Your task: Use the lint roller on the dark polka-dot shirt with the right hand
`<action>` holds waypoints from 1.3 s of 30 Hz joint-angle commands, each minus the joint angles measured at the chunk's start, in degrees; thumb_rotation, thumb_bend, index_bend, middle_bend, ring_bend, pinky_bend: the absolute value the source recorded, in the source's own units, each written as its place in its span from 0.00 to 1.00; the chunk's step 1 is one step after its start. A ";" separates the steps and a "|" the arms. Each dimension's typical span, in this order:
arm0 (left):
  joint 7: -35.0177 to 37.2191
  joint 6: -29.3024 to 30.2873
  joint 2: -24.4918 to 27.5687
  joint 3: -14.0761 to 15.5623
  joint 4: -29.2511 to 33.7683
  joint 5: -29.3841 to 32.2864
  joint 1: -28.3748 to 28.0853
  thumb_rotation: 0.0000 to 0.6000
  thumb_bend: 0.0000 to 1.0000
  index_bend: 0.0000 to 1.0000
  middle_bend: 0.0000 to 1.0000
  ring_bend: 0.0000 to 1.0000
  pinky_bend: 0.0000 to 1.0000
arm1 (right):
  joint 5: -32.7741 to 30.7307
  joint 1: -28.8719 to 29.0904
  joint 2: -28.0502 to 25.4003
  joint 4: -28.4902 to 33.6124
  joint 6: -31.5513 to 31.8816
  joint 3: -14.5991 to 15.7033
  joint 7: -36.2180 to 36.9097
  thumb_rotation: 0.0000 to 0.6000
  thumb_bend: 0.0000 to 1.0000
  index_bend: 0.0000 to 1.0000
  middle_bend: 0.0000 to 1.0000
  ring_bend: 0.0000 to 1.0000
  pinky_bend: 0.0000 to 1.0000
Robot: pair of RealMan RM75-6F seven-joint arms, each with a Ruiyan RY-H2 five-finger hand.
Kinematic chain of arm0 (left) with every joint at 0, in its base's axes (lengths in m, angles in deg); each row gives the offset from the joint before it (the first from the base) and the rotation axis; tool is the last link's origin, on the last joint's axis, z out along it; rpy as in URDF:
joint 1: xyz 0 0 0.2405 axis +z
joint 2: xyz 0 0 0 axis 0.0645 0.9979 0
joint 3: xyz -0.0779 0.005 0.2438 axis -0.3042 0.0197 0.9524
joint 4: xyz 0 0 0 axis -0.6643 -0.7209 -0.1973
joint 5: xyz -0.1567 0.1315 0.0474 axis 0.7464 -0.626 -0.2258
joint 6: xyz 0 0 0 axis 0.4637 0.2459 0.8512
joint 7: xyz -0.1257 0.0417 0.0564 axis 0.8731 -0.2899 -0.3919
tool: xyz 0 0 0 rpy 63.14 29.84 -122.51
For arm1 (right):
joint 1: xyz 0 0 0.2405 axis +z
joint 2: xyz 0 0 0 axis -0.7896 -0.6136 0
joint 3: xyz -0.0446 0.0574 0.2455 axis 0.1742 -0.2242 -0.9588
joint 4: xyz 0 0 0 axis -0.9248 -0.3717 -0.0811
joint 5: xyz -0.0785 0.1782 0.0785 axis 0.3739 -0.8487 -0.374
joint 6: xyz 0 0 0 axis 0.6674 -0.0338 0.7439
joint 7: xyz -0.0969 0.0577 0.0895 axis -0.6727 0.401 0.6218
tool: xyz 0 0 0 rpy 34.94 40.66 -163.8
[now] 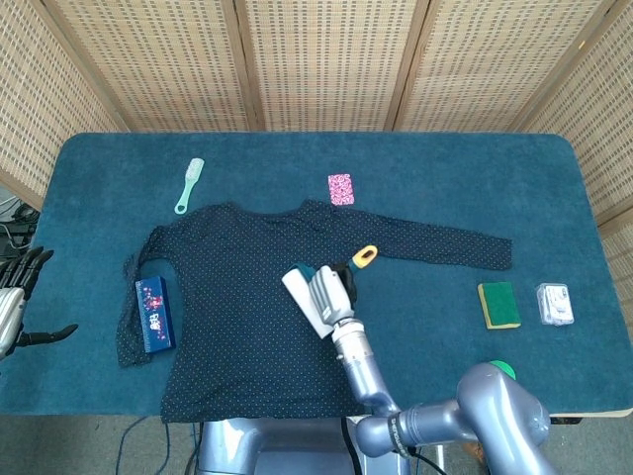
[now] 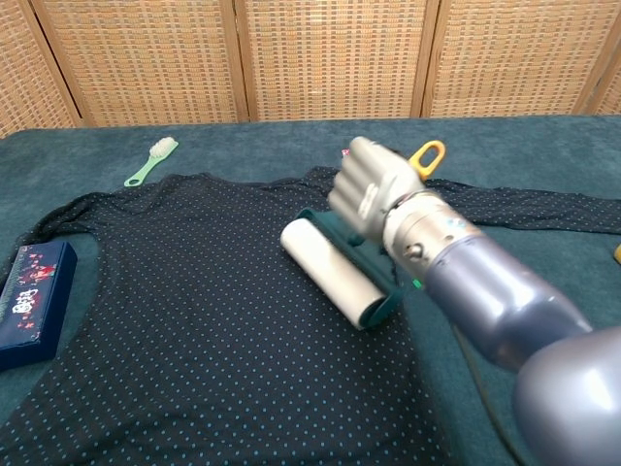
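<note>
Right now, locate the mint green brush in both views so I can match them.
Head view: mint green brush lies upper left on the table, just above the shirt's shoulder.
Chest view: brush lies far left near the back edge.
Shared landmark: the pink card by the shirt's collar.

The table [image 1: 554,178] is covered in teal cloth, backed by tan woven screens [image 1: 316,59] with wooden frames. The shirt [image 1: 227,287] is dark navy with small pale dots. The lint roller [image 2: 330,260] has a white roll, a dark green frame and a yellow handle end. The right hand [image 2: 374,194] is pale grey. Nearby lie a mint-green brush [image 1: 189,185], a pink patterned card [image 1: 340,188], a blue box [image 1: 151,314] with small red and white markings, a yellow-and-green sponge [image 1: 498,304] and a green ball [image 1: 501,371]
</note>
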 commanded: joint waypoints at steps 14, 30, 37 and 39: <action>-0.32 -0.44 -0.13 -0.14 -0.04 0.52 -0.31 1.00 0.00 0.00 0.00 0.00 0.00 | -0.57 -1.85 -1.87 -4.08 -2.30 -1.76 -0.90 1.00 0.86 0.72 1.00 1.00 1.00; 1.02 -0.72 0.20 -0.25 -0.47 0.52 -0.40 1.00 0.00 0.00 0.00 0.00 0.00 | 1.01 1.41 7.73 -2.88 -2.34 -4.73 -5.62 1.00 0.86 0.72 1.00 1.00 1.00; 0.88 -0.67 0.17 -0.14 -0.42 0.36 -0.39 1.00 0.00 0.00 0.00 0.00 0.00 | 2.65 2.10 10.55 -3.00 -2.87 -5.05 -6.09 1.00 0.86 0.72 1.00 1.00 1.00; 0.82 -0.61 0.15 -0.14 -0.40 0.36 -0.37 1.00 0.00 0.00 0.00 0.00 0.00 | 2.95 2.30 11.10 -3.13 -3.12 -5.13 -6.29 1.00 0.86 0.72 1.00 1.00 1.00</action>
